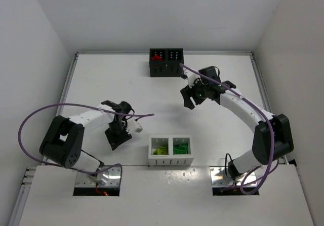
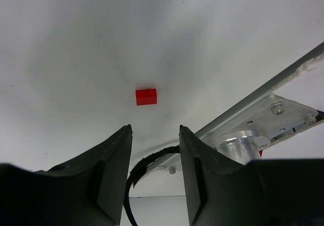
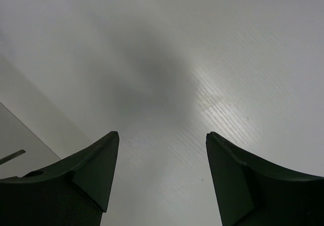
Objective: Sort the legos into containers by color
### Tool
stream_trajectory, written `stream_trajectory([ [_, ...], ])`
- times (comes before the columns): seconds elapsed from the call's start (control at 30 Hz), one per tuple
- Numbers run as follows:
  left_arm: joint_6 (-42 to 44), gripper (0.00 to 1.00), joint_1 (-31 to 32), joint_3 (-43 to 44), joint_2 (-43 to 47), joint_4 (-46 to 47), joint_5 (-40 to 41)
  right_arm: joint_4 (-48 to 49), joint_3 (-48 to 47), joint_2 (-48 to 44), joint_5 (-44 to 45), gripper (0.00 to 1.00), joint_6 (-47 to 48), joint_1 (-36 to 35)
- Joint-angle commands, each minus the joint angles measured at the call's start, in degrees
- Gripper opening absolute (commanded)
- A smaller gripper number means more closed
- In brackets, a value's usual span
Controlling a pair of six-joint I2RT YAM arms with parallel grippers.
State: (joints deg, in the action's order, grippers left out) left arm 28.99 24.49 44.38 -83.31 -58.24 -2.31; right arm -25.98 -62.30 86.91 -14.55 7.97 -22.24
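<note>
White box taken as landmark. Lime legos noted in its left compartment, dark green legos in its right. Black box set well beyond it, a red lego in its left compartment. Left gripper held just left of the white box, fingers spread, nothing gripped. A loose red brick is seen on the table ahead of it. Right gripper held beyond the white box, spread wide, empty.
</note>
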Motion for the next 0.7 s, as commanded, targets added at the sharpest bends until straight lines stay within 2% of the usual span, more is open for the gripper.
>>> stream_trajectory([
  [0.0, -1.9, 0.48, 1.2, -0.3, -1.2, 0.8, 1.1, 1.5, 0.2, -2.0, 0.5, 0.70, 0.8, 0.2],
  [0.3, -3.7, 0.51, 2.3, 1.4, -5.7, 1.9, 1.1, 1.5, -0.4, -1.5, 1.0, 0.70, 1.3, 0.2],
  [0.53, -4.9, 0.37, 2.3, 1.4, -9.1, 3.8, 2.2, 1.5, -0.4, -1.5, 2.2, 0.70, 1.9, 0.2],
  [0.67, -4.9, 0.40, 2.3, 1.4, -10.3, 5.2, 2.8, 1.5, -0.4, -1.5, 2.2, 0.70, 1.9, 0.2],
])
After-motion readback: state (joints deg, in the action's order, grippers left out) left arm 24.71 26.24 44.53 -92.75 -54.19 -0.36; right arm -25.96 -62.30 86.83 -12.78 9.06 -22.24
